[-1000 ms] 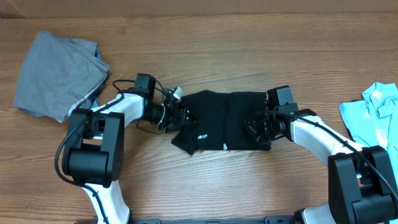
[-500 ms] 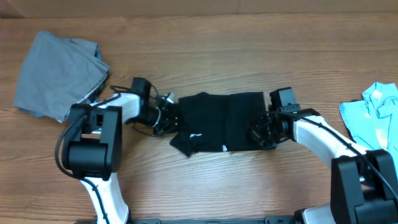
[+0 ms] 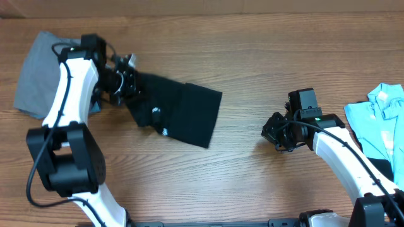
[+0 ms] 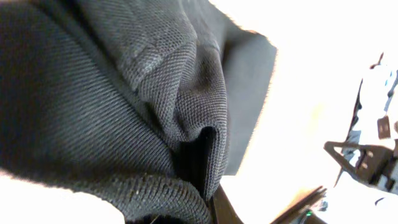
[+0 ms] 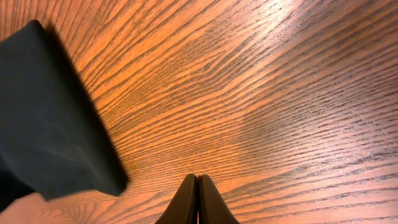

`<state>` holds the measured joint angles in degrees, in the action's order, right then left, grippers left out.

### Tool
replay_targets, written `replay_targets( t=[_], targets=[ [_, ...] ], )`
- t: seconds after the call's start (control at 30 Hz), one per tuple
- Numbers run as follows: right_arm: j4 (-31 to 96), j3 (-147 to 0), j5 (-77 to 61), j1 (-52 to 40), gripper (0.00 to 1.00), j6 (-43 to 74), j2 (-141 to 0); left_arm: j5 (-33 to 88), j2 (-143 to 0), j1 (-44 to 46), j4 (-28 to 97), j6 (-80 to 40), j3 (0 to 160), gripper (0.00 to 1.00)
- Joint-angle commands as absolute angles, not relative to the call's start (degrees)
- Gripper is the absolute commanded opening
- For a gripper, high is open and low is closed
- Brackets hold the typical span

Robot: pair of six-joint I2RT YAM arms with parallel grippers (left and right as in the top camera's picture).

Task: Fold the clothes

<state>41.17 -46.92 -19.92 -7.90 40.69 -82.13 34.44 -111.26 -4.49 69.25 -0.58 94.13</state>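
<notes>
Black shirt [image 3: 183,113] is laid slantwise on the wooden table [image 3: 252,57], left of centre, approx. folded into a strip. Its far-left end is clamped by the left gripper [image 3: 124,83] — bunched black cloth fills the left wrist view. Grey garment [image 3: 44,75] is heaped at the far-left corner, just left of that gripper. Right gripper [image 3: 276,131] is held over bare wood, right of centre and well apart from the shirt — fingers [image 5: 185,200] pressed together w/ nothing between. Light-blue garment [image 3: 382,116] is seen at the right edge.

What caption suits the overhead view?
Left end effector holds the black shirt beside grey garment; right end effector shut, empty.
</notes>
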Motion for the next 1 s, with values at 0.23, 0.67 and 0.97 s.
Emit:
replay_targets(
  t=[0.23,0.67,0.97],
  targets=[
    [40.84,-48.07,-19.09,-7.75,0.04,40.03,-81.38,17.5,-113.8,20.43,64.88,0.23,94.91,0.26],
    [39.83,-48.07,-20.8,-7.75,0.07,36.38,-81.38,12.19,-116.22,30.06,69.08,-4.32,102.54,0.34],
    [15.97,-48.07,-32.71,-13.91,0.33,28.73,-81.95,10.09,-115.72,17.26,80.34,-4.25,116.42,0.66]
  ],
)
